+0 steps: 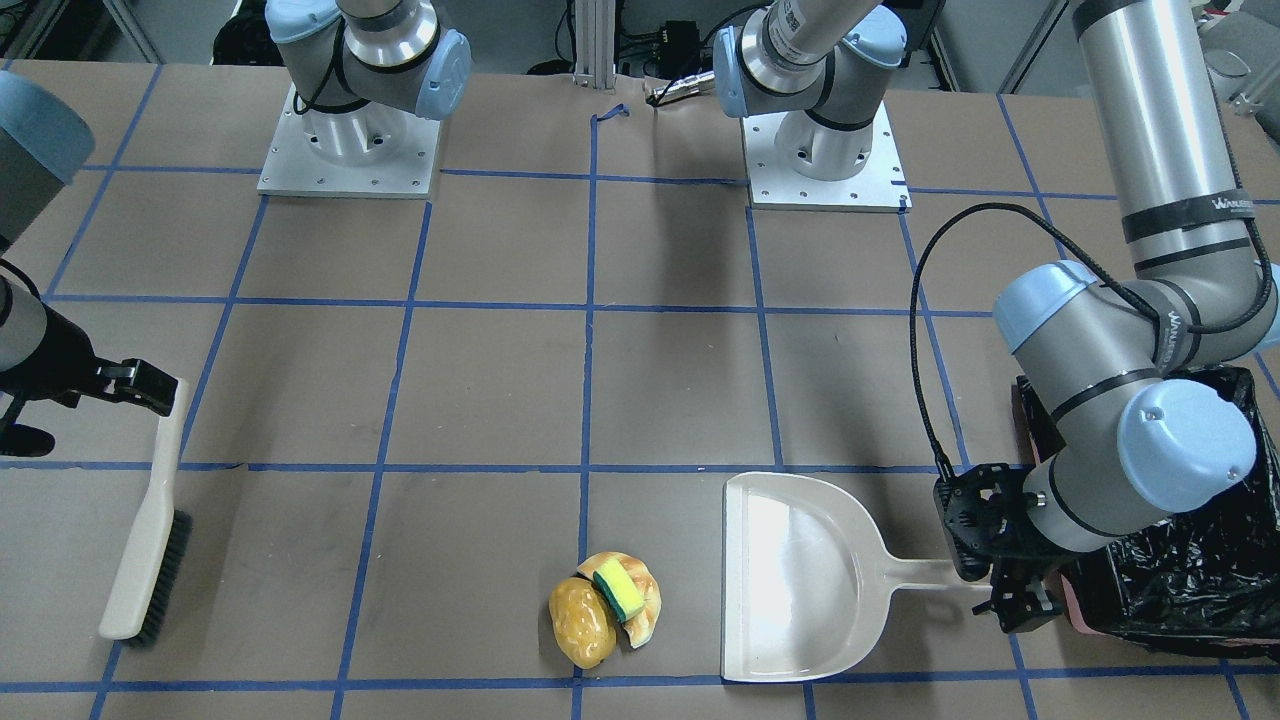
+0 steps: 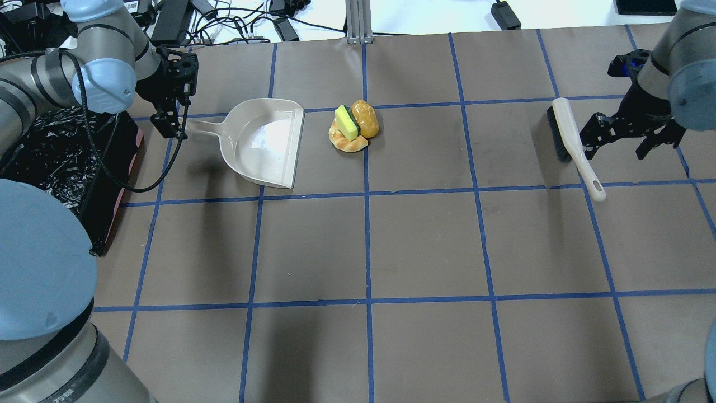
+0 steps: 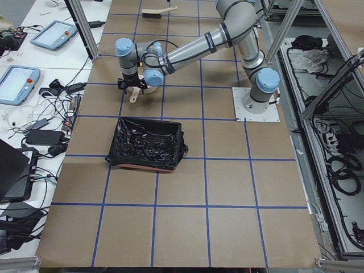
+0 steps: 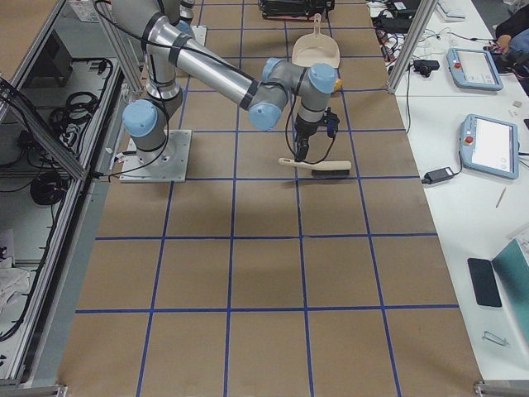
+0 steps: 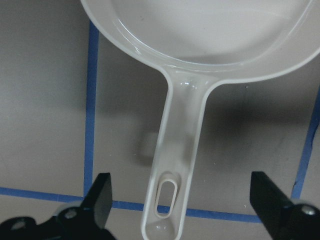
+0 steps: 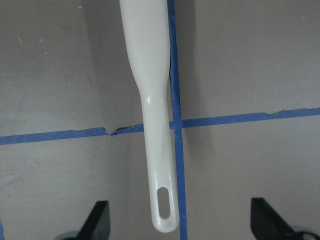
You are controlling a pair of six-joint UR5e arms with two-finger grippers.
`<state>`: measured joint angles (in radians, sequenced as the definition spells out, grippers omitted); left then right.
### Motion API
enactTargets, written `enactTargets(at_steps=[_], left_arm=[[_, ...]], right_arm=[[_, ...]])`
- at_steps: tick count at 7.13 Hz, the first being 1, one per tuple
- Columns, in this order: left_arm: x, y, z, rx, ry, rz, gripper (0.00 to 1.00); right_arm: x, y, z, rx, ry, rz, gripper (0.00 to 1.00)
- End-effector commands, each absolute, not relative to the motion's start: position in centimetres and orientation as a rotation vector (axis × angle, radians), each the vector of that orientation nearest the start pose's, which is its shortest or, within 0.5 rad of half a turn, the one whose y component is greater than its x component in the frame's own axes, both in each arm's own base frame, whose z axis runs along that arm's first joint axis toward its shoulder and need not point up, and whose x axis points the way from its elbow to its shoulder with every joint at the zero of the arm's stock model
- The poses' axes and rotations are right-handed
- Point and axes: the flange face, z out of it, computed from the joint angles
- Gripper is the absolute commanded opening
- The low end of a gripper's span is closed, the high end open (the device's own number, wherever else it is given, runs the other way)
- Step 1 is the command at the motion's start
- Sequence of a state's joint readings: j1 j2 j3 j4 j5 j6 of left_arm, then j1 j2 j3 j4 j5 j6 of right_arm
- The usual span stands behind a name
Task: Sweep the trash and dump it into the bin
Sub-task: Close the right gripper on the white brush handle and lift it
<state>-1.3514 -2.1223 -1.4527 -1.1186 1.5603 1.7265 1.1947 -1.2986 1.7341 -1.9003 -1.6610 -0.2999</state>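
Note:
The trash lies in one pile: a golden-brown roll (image 2: 364, 118), a pale pastry (image 2: 347, 144) and a yellow-green sponge (image 2: 347, 123) on top. The cream dustpan (image 2: 263, 140) lies just left of the pile, its mouth facing it. My left gripper (image 2: 168, 112) is open, with its fingers either side of the dustpan handle (image 5: 175, 165). The bin (image 2: 56, 157), lined with black plastic, stands by the left arm. My right gripper (image 6: 180, 220) is open over the handle end of the brush (image 2: 565, 134), which lies flat on the table.
The two arm bases (image 1: 350, 150) stand at the robot's side of the table. Blue tape lines (image 2: 366, 246) grid the brown table. Cables and tablets (image 3: 17, 85) lie beyond the table's far edge.

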Motion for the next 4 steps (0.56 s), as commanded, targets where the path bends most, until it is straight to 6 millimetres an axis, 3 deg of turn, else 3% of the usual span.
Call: enactTargets(at_steps=[1, 2, 3, 4], left_arm=[[1.5, -69.1, 25.5, 2.166, 2.278, -0.018, 0.92], [1.7, -69.2, 25.1, 2.174, 2.273, -0.013, 0.92], [1.7, -69.5, 24.7, 2.167, 2.259, -0.029, 0.90], [1.8, -69.5, 24.5, 2.168, 2.259, -0.028, 0.80]], right_arm=[[-9.2, -57.1, 26.6, 0.087, 3.159, 0.273, 0.99], [-9.4, -57.4, 25.2, -0.035, 3.143, 0.304, 0.96], [-9.4, -57.2, 24.4, -0.034, 3.136, 0.322, 0.96], [-9.3, -57.0, 24.0, -0.033, 3.130, 0.337, 0.95]])
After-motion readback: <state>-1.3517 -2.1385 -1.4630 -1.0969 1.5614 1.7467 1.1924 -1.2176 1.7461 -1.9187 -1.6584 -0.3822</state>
